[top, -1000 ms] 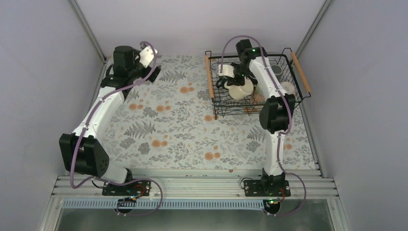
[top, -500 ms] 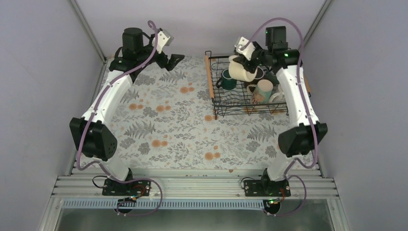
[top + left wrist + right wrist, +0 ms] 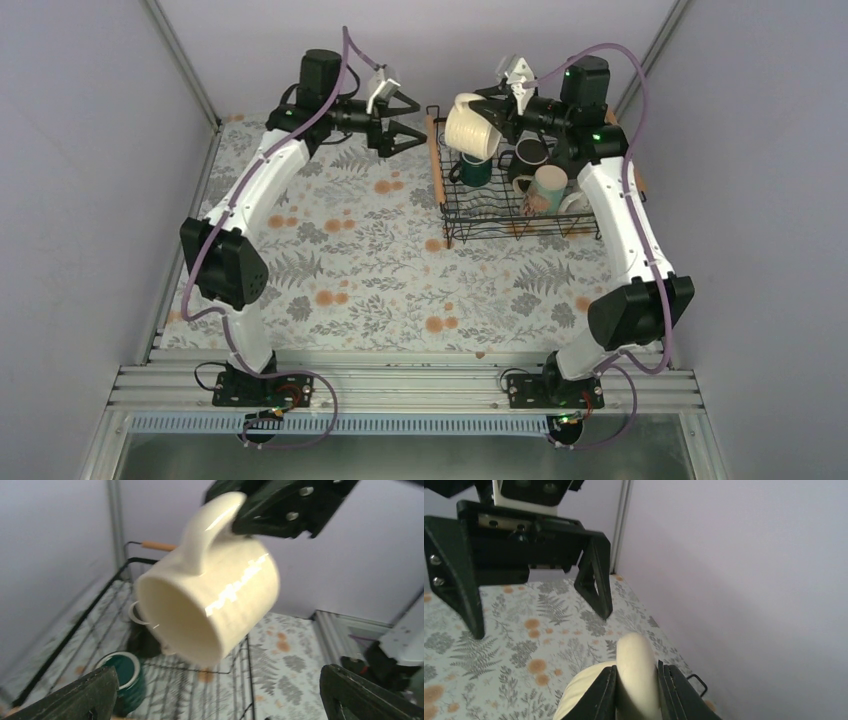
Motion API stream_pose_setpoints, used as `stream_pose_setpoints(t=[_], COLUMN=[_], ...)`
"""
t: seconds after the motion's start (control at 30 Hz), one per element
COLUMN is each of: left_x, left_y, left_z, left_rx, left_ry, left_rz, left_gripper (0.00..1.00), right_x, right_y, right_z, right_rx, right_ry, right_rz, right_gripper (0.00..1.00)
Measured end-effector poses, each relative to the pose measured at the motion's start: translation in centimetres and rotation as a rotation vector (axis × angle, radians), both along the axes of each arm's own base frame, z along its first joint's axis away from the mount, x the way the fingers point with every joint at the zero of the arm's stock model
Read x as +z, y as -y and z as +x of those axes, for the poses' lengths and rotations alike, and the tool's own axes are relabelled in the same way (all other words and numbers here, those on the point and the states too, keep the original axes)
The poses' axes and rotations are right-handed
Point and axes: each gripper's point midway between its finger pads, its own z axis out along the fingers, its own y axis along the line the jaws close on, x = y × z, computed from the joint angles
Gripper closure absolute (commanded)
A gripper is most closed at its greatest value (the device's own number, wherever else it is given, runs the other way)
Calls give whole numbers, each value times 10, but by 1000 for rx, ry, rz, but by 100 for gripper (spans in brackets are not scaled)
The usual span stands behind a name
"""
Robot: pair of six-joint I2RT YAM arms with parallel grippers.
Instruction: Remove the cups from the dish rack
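Tabletop: floral cloth [image 3: 380, 270] is lying under both arms, with grey walls closing it in.
Dish rack [image 3: 500, 228]: is sitting at the far right of the cloth, holding a green mug [image 3: 475, 168], a black mug [image 3: 530, 152] and a mint mug [image 3: 549, 187].
Left gripper [image 3: 415, 120]: is hanging with jaws spread wide, gripping nothing, facing the cream mug.
Right gripper [image 3: 497, 112]: is pinching the cream mug's handle tight.
Cream mug [image 3: 470, 127]: is hanging tilted in the air over the rack's left edge.
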Motion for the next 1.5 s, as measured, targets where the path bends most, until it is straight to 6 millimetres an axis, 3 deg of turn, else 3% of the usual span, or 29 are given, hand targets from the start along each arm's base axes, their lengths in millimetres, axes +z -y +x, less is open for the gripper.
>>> stream_pose_setpoints(t=[0.17,0.37,0.5,0.63,0.7,0.83,0.93,1.0,1.07,1.17,1.27,1.37,1.5], left_x=[-1,-22,-29,-23,-20,-15,-15,-14,-8,-1,0,-10,-24], left_y=[26,42,47,54,56,58,56,54,52,50,49,51,46], left_z=[-16,-10,-9,-16,-20,-24,-23,-27,-37,-43,-43,-35,-25], left_rx=[-109,-158,-178,-203,-217,-227,-225,-247,-292,-303,-284,-213,-115], left_ry=[-37,-110,-151,-160,-161,-172,-184,-195,-210,-206,-195,-182,-177], left_rz=[-20,-11,-12,-21,-28,-35,-38,-48,-64,-68,-58,-14,75], left_gripper=[2,11,17,23,33,68,86,95,97,98,98,98,98], right_x=[5,17,13,1,-3,-3,0,3,6,11,12,6,3], right_y=[-9,-17,-23,-28,-30,-33,-37,-38,-40,-41,-41,-37,-29], right_z=[-1,-3,3,9,11,10,5,2,-4,-9,-8,2,7], right_rx=[48,91,119,135,139,169,197,222,266,291,284,214,133], right_ry=[-7,16,-1,-43,-56,-64,-68,-45,-25,-2,7,11,23], right_rz=[56,103,120,128,130,145,157,157,158,159,151,123,76], right_gripper=[97,97,96,96,96,96,96,96,95,81,58,38,22])
